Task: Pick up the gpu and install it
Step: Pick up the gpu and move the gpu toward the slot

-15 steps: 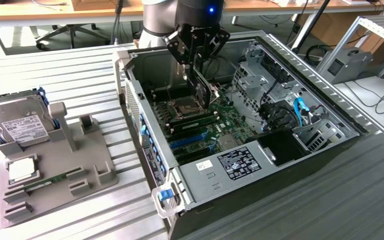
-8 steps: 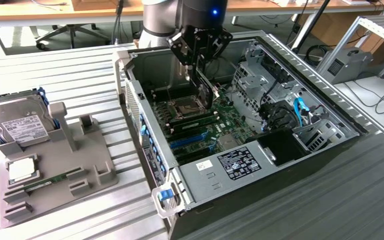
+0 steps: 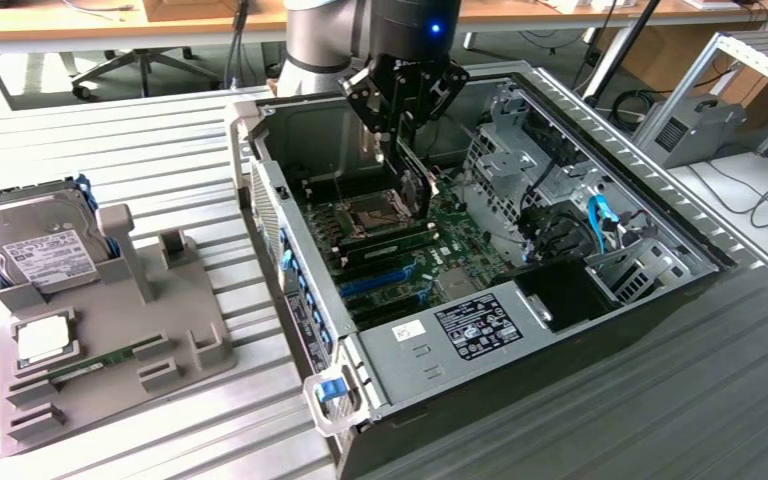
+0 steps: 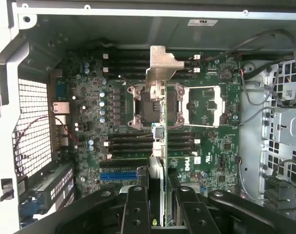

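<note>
A: Case, board?
B: Open computer case point(image 3: 398, 345) lying flat; motherboard point(image 4: 89, 97) exposed inside.
A: Tool?
B: The gripper point(image 3: 404, 150) is inside the case, above the motherboard. Jaws pinched narrow on the gpu point(image 4: 160, 112), card edge-on, silver bracket point(image 4: 162, 66) farthest from the grip.

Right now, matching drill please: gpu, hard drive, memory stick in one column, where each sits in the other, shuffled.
1. slim black gpu card with silver bracket
2. silver hard drive with white label
3. narrow green memory stick

A. lying on the grey plastic tray
B. propped tilted at that tray's end
C. clamped in the gripper above the green motherboard

Pairs: 1-C, 2-B, 3-A
</note>
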`<state>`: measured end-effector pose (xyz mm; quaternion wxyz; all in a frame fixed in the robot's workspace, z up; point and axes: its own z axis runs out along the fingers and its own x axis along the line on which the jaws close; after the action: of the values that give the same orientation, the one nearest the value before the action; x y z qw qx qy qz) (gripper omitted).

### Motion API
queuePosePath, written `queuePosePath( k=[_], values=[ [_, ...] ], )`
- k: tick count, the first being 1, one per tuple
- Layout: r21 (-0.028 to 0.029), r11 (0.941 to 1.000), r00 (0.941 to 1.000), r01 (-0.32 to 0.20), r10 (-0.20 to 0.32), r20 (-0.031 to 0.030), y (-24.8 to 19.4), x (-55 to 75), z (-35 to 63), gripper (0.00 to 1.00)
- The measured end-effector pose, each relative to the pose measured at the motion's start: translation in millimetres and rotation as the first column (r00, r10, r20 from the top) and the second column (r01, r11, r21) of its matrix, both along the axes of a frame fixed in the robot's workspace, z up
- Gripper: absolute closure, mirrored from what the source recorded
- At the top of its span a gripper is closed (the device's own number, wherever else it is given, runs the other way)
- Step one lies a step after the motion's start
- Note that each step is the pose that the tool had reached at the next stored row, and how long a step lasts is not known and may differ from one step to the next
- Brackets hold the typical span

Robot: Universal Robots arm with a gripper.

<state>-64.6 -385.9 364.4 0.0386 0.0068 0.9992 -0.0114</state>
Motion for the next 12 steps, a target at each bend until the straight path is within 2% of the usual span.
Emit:
queuePosePath(
  k=[12],
  values=[
    [-0.0001,1.0000,1.0000,0.000,0.000,0.0000,0.0,10.2,-6.1,0.74]
  ],
)
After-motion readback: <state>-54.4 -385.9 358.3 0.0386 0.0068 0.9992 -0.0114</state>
